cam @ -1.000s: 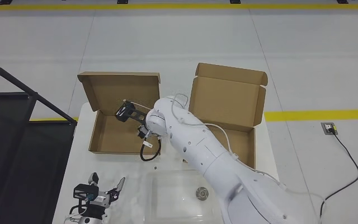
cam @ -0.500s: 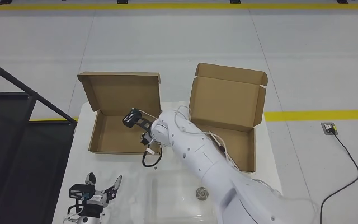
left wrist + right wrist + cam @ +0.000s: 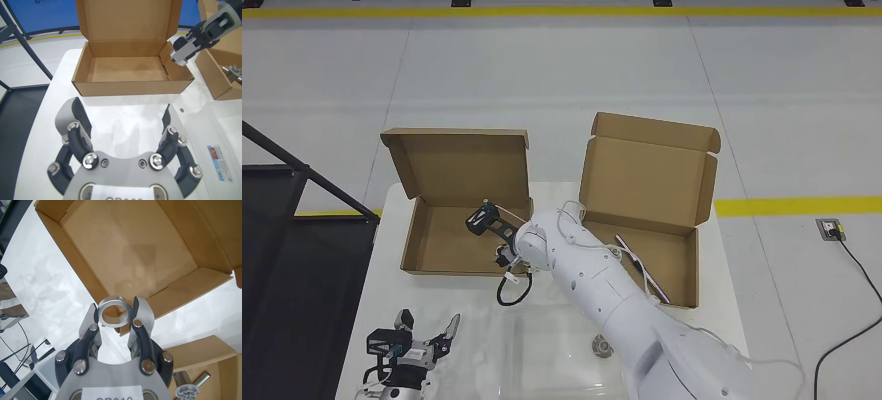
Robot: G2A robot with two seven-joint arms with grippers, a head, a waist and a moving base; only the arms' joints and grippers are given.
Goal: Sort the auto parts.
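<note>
While the left claw (image 3: pixel 121 108) hangs spread and empty over the near part of the white bench (image 3: pixel 132 132), seemingly parked clear of its partner's path, a clear tray (image 3: pixel 542 312) at the near edge carries one round metal part (image 3: pixel 600 346). Farther in, the right claw (image 3: pixel 115 310) pinches a silver ring (image 3: pixel 111 300) by its outer rim, with the bore facing up so it can be set down flat. The ring hangs just in from the near right-hand corner of the left box (image 3: pixel 132 87), over the floor rather than the wall. Judged from that, a release here could send it onto the rim or out to the bench. A folded flap (image 3: pixel 163 56) lines the inside of that corner. Beyond it the box's floor offers wide room, up to the raised lid (image 3: pixel 124 19) at the far side. Just to the right stands the right box (image 3: pixel 198 351), holding a steel shaft (image 3: pixel 202 379) and a toothed part (image 3: pixel 187 391). The gap between the boxes looks narrow, leaving little room for sideways swing.
</note>
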